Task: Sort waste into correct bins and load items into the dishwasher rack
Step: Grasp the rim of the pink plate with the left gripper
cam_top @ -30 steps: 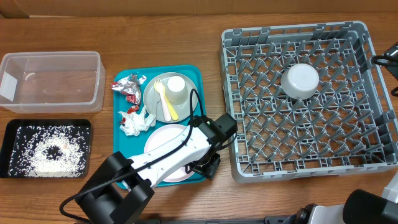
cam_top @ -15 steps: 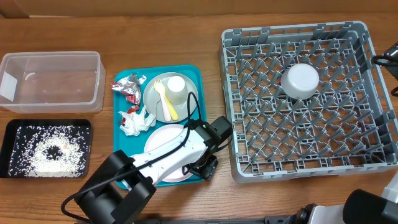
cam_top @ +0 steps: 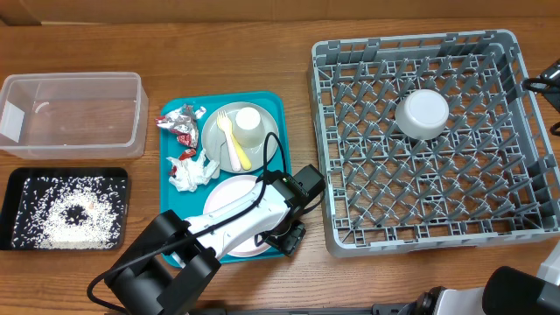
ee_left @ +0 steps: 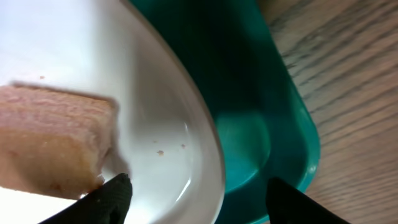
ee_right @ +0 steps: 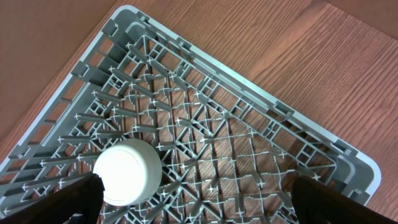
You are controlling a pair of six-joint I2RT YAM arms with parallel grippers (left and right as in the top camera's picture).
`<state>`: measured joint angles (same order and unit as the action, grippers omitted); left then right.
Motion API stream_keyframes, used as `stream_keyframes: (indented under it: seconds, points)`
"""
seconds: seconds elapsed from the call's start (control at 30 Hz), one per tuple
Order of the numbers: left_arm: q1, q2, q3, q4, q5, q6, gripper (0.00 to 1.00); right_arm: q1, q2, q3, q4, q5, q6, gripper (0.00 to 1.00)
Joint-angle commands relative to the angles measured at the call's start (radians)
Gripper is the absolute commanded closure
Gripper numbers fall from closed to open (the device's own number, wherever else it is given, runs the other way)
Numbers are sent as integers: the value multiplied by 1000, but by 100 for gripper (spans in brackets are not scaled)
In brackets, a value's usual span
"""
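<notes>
You have the plate at the near right corner of the tray, and the left gripper is right at its right rim — far nearer than the right gripper, which hangs spread and empty above the rack, well apart. In the left wrist view the rim runs up between the fingertips: one over the plate's face, the other outside over the tray. The jaws stand apart, grasping nothing. A food cube rests on the plate just beside the inner finger — likely grip the rim first. The rack lies to the right; the arm reaches low, wrist tipped down.
</notes>
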<state>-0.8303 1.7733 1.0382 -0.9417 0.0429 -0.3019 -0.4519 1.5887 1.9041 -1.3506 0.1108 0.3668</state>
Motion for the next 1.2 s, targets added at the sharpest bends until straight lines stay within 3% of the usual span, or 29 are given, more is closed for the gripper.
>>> stream_keyframes:
  seconds: [0.0, 0.37, 0.57, 0.63, 0.93, 1.17]
  points:
    - [0, 5, -7, 5, 73, 52, 33, -4, -7, -6, 4, 0, 8, 0]
    - [0, 5, -22, 12, 0, 55, 56, -4, -7, -6, 4, 0, 8, 0]
    - [2, 5, -22, 13, -54, 40, 80, -4, -7, -6, 4, 0, 8, 0]
    - [2, 5, -22, 15, -53, 39, 96, -4, -7, -6, 4, 0, 8, 0]
    - [2, 5, -8, 2, -45, -24, 96, -4, -7, -6, 4, 0, 8, 0]
    - [2, 3, 74, -93, -47, -81, 96, -4, -7, -6, 4, 0, 8, 0]
